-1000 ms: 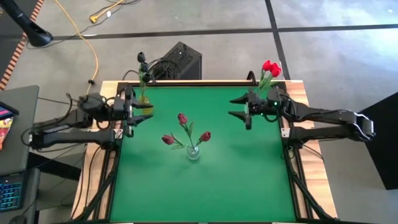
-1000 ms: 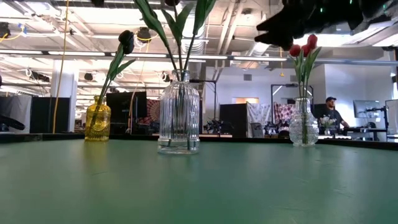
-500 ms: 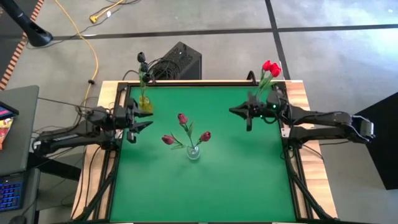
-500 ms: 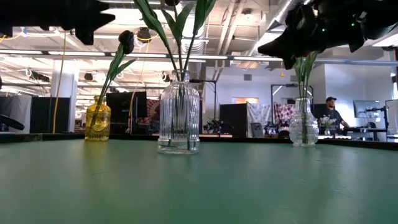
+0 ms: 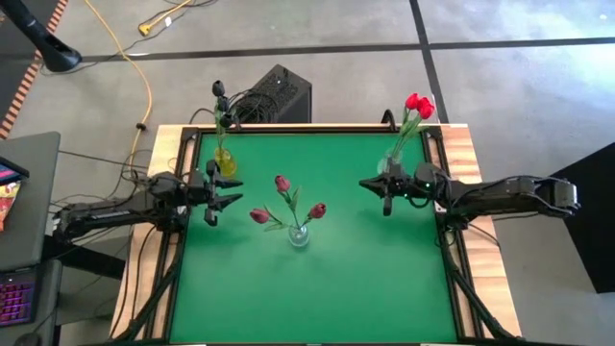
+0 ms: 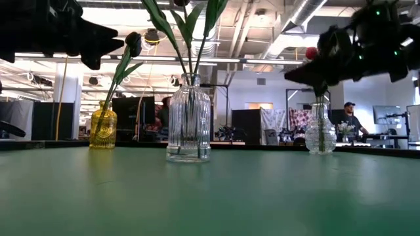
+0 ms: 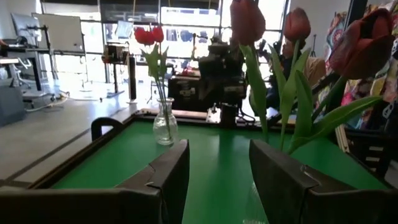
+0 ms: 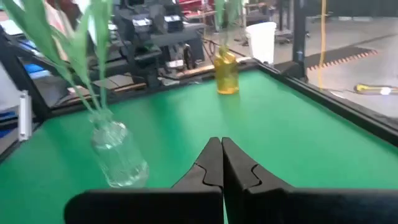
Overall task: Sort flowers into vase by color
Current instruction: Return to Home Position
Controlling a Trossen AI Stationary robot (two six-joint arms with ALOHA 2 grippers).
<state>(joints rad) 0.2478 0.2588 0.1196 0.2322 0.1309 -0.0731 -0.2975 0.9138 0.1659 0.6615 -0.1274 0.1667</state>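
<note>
Three crimson tulips stand by their stems in a clear ribbed vase at the table's middle. Red tulips stand in a clear vase at the far right. Near-black tulips stand in a yellow vase at the far left. My left gripper is open and empty, left of the middle vase; the crimson tulips show close ahead of it. My right gripper is shut and empty, right of the middle vase and in front of the red tulips' vase.
Bare green table lies near the front edge. A black box with cables sits behind the far edge. People and equipment show in the room beyond the table.
Both grippers have come down and toward the table's near edge, away from the yellow vase and the red tulips' vase. My right gripper, open a second ago, has shut on nothing. The flowers and vases have stayed where they were.
</note>
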